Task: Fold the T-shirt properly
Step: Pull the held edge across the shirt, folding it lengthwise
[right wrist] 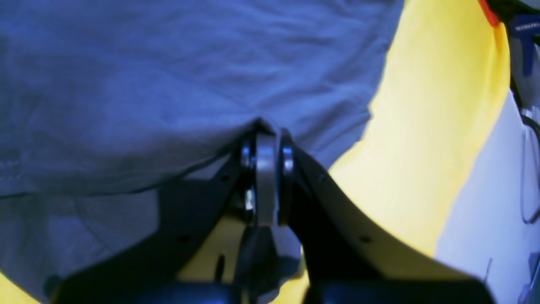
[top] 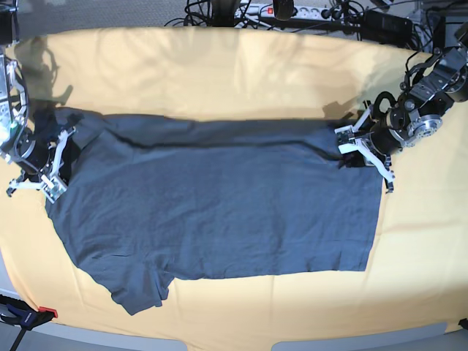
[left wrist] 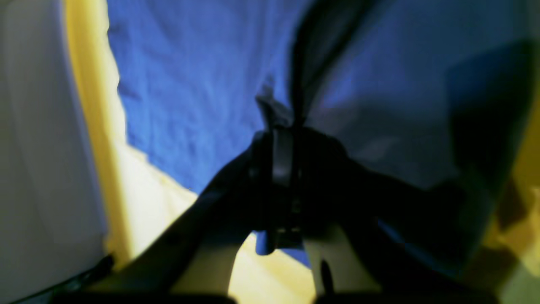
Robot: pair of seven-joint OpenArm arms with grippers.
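The T-shirt (top: 219,205) lies spread across the yellow tablecloth (top: 219,73), its far long edge already turned over toward the middle. My left gripper (top: 363,150) is clenched on the cloth at the shirt's far corner on the hem end; the left wrist view shows fabric bunched and lifted between the closed jaws. My right gripper (top: 45,172) is clenched on the shirt's edge at the sleeve end (its wrist view shows a pinched ridge of cloth (right wrist: 257,126) at the tips). Risks, as I judge them: if either pinch holds only one layer, the lower layer will stay behind and the fold will skew; unequal travel of my two arms would drag the shirt across the tablecloth and rumple it.
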